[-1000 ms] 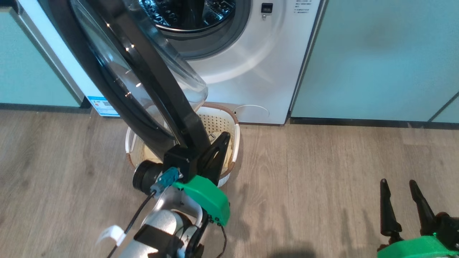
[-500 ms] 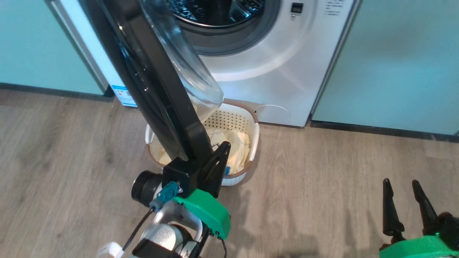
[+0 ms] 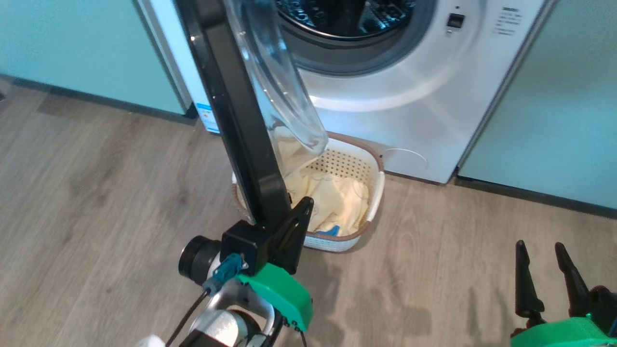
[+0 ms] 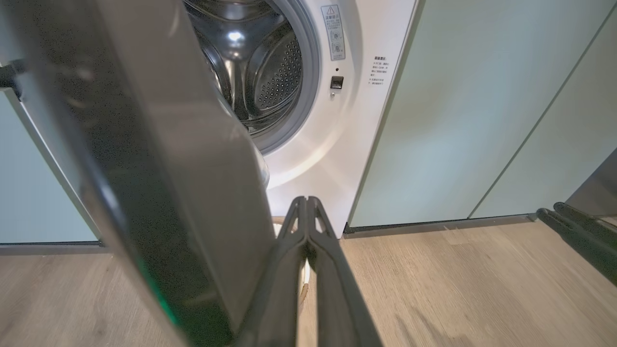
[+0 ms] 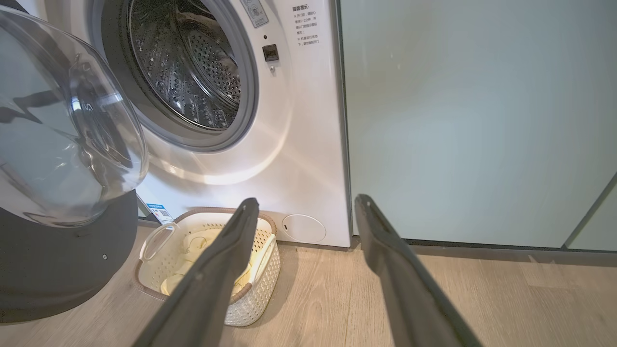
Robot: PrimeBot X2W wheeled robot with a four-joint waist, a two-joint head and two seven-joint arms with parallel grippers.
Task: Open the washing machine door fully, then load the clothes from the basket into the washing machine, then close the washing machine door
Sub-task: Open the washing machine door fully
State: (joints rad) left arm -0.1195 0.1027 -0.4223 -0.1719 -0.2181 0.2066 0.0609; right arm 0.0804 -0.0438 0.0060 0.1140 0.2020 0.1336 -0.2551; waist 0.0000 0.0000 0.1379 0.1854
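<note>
The washing machine stands with its drum mouth uncovered. Its black washing machine door hangs ajar and nearly edge-on, the clear dome over the basket. My left gripper is shut on nothing, and its fingers lie against the door's free edge on the inner side. The cream basket sits on the floor before the machine and holds pale yellow clothes and a blue piece. My right gripper stands open at the lower right, apart from everything. In the right wrist view the basket lies beyond the open gripper.
Pale green cabinets flank the machine on both sides. A blue label sits at the machine's lower left corner. Wooden floor spreads wide to the left and right of the basket.
The head camera has shifted, so the whole picture has slid right. The door has swung further off the basket with my shut left gripper at its edge. More clothes show. The right gripper is unchanged.
</note>
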